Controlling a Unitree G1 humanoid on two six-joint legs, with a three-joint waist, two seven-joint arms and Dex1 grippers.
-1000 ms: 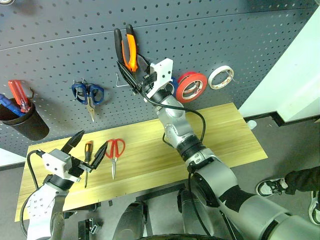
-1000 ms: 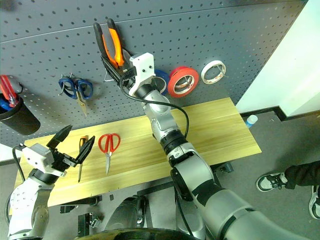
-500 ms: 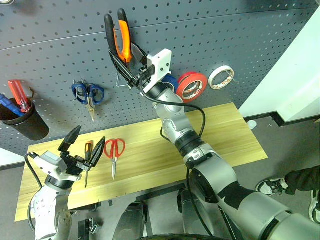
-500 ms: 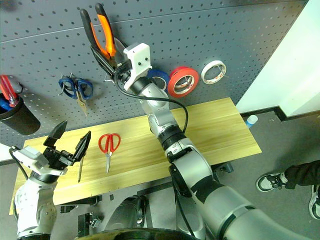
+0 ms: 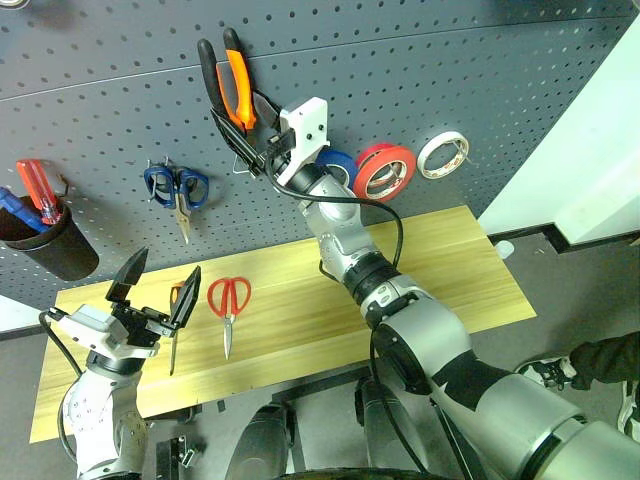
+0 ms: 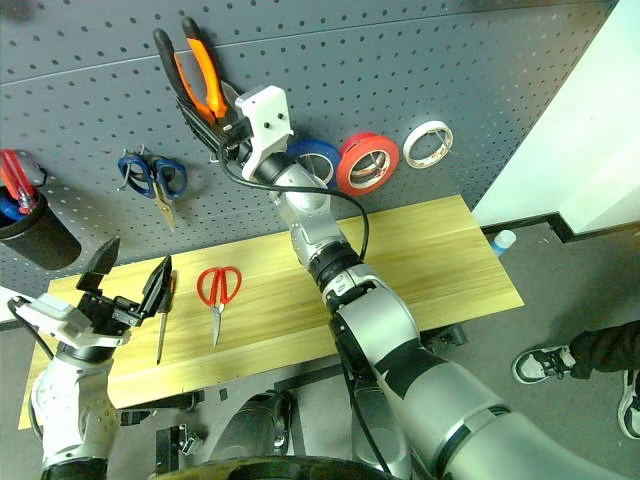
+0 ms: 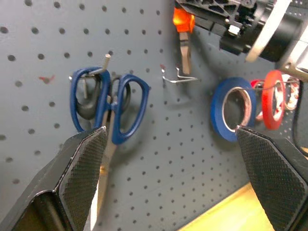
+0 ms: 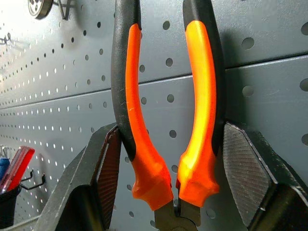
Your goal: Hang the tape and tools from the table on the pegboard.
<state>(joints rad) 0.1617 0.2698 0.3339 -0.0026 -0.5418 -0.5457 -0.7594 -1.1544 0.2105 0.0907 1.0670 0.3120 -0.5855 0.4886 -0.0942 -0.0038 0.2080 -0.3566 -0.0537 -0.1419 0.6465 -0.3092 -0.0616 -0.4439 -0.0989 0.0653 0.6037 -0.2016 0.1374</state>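
The pegboard is a matt dark grey panel, smooth between its small holes, with thin bare-metal wire hooks. The table is light yellowish wood with a fine visible grain and a dull finish. The pliers have handles of smooth orange and black plastic with a slight sheen. The right gripper has black fingers whose inner pads carry a fine cross-hatched texture, as do those of the left gripper. The blue scissors have glossy plastic loops and dull steel blades. The red tape looks smooth and faintly shiny.
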